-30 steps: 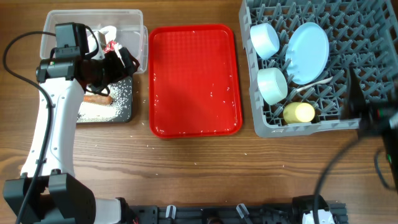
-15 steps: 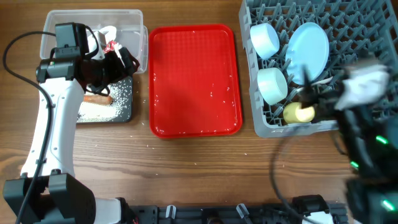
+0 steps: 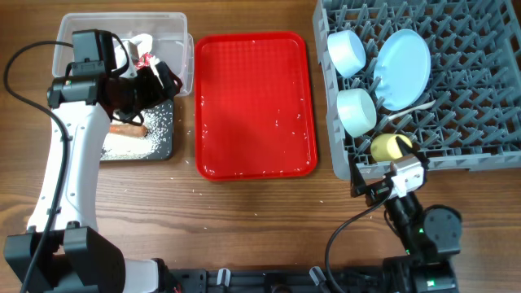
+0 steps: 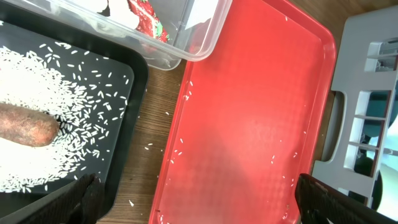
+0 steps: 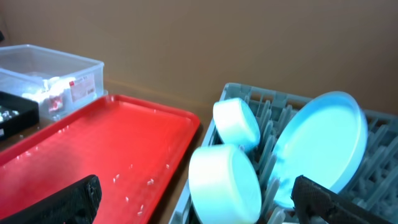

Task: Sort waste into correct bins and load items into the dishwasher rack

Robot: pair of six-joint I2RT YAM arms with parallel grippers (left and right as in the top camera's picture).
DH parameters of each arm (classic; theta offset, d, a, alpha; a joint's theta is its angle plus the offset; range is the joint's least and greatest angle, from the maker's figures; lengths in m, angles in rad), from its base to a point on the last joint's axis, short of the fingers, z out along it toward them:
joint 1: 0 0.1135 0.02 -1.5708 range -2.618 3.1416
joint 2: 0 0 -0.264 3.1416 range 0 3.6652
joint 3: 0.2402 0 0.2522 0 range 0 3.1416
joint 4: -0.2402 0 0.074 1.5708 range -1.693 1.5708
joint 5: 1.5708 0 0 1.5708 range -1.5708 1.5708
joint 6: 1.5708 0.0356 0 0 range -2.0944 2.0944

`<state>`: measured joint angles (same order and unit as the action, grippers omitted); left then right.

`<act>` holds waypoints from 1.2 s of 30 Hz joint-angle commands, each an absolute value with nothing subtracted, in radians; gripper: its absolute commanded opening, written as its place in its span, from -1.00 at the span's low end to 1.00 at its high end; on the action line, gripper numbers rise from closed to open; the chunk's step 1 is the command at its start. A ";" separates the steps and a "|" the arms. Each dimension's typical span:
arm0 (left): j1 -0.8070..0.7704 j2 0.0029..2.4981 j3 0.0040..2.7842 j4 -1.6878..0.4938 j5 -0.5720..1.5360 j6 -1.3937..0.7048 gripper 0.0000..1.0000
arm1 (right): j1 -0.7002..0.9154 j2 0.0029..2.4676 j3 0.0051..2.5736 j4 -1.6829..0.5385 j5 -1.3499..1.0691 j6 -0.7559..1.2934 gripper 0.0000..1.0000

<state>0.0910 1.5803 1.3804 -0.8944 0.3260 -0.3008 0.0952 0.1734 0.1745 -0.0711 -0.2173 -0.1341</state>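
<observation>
The grey dishwasher rack (image 3: 456, 122) at the right holds two pale-blue bowls (image 3: 346, 52) (image 3: 356, 111), the round plate (image 3: 404, 69), the yellow cup (image 3: 391, 147) and the white spoon (image 3: 411, 111). The clear bin (image 3: 81, 28) holds the red-and-white wrapper (image 3: 145, 60). The black bin (image 3: 164, 140) holds the carrot-like stick (image 3: 129, 129) and rice grains (image 3: 134, 145). My left gripper (image 3: 156, 80) hovers open and empty over the bins' right edge. My right gripper (image 3: 368, 185) is open and empty, low in front of the rack. The brown lump is the carrot-like stick.
The red tray (image 3: 255, 106) lies between the bins and the rack, with a few stray grains on it. Loose grains lie on the wood beside the black bin (image 4: 134, 68). The right wrist view shows the bowls (image 5: 225, 180) and the plate (image 5: 320, 140) close ahead.
My right arm has swung from over the rack's right side down to the table's front, below the rack. My left arm and all objects have not moved.
</observation>
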 commanded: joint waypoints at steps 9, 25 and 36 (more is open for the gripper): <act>0.094 1.587 1.391 -0.892 0.324 -0.292 1.00 | 0.089 0.004 0.007 0.019 -0.257 -0.094 0.99; 0.094 1.587 1.391 -0.892 0.324 -0.292 1.00 | 0.089 0.005 0.006 0.022 -0.257 -0.105 0.99; 0.094 1.581 1.391 -0.892 0.324 -0.292 1.00 | 0.089 0.005 0.006 0.022 -0.257 -0.105 0.99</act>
<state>0.0910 1.5803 1.3804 -0.8940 0.3260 -0.3008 0.0944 0.0189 0.0151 0.0162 -0.2359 -0.1089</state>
